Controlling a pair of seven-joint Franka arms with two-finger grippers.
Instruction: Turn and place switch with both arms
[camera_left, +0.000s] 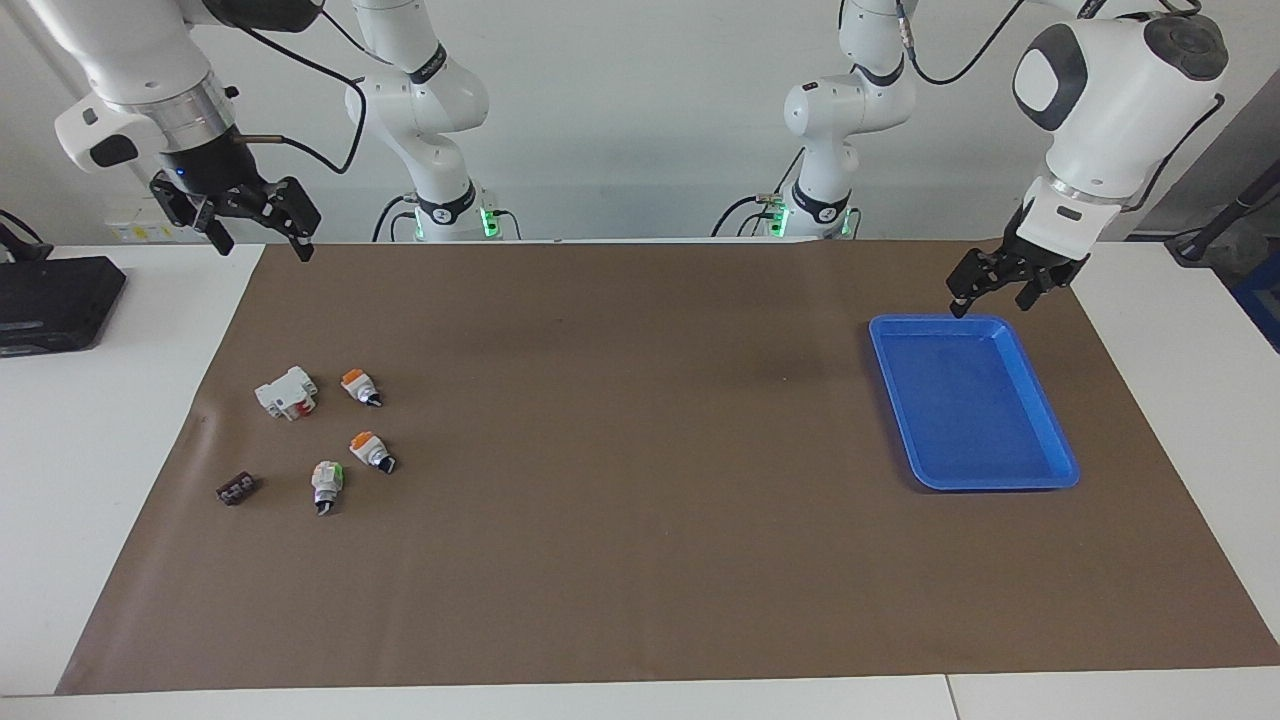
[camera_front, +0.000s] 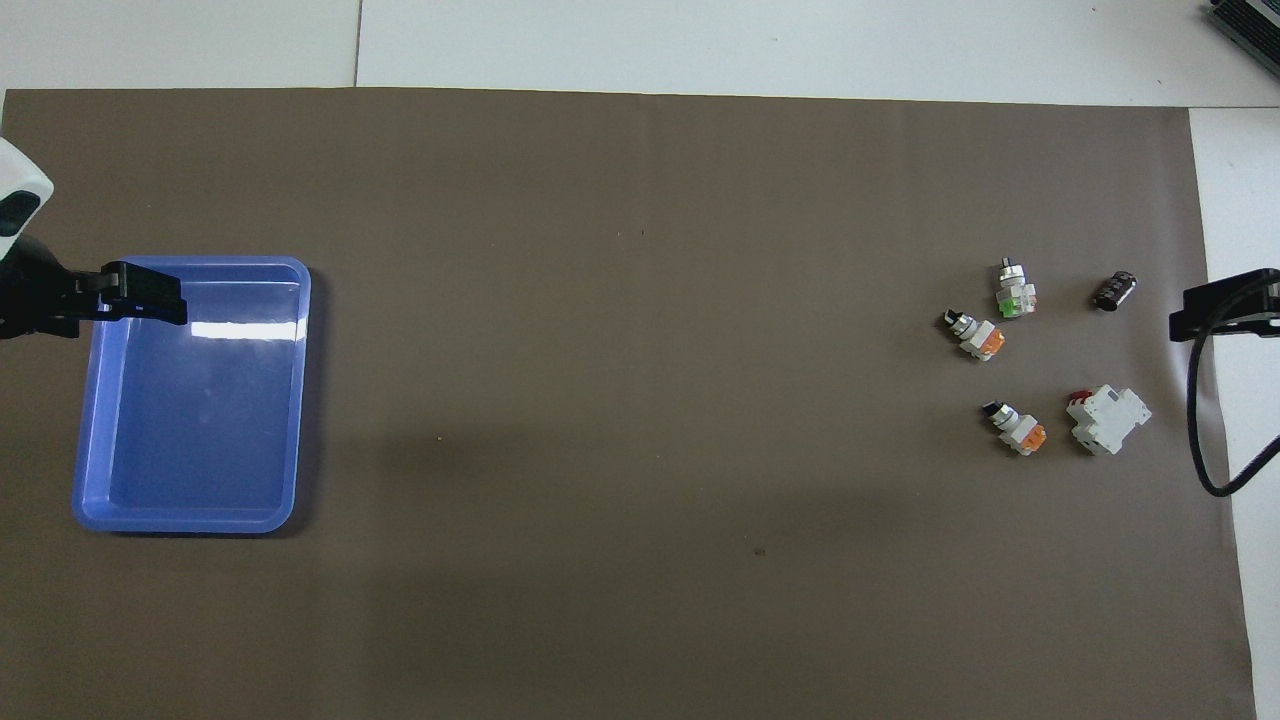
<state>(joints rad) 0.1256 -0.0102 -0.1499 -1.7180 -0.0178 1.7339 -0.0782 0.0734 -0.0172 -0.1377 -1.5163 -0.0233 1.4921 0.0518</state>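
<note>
— So, where do the two grippers stand?

— Both are up in the air with nothing in them. The left gripper (camera_left: 1010, 285) hangs with its jaws spread, over the end of the blue tray (camera_left: 1050, 440) away from the robots. The right gripper (camera_left: 255, 225) hangs with its jaws spread too, over the edge of the brown mat (camera_left: 640, 560) at the right arm's end of the table.

— And the switch?

— There are two alike, with orange caps, both lying on the mat well below and clear of the right gripper's jaws, touched by neither arm. One orange-capped switch (camera_left: 361, 387) lies just beside the white block with the red part (camera_left: 287, 392). The other orange-capped switch (camera_left: 372, 451) lies a little farther from the robots, near the green-capped switch (camera_left: 326, 484).

— Anything else by them?

— A small dark part (camera_left: 236, 489) lies apart from the green-capped one, toward the mat's edge. Nothing lies in the tray under the left gripper's jaws.
</note>
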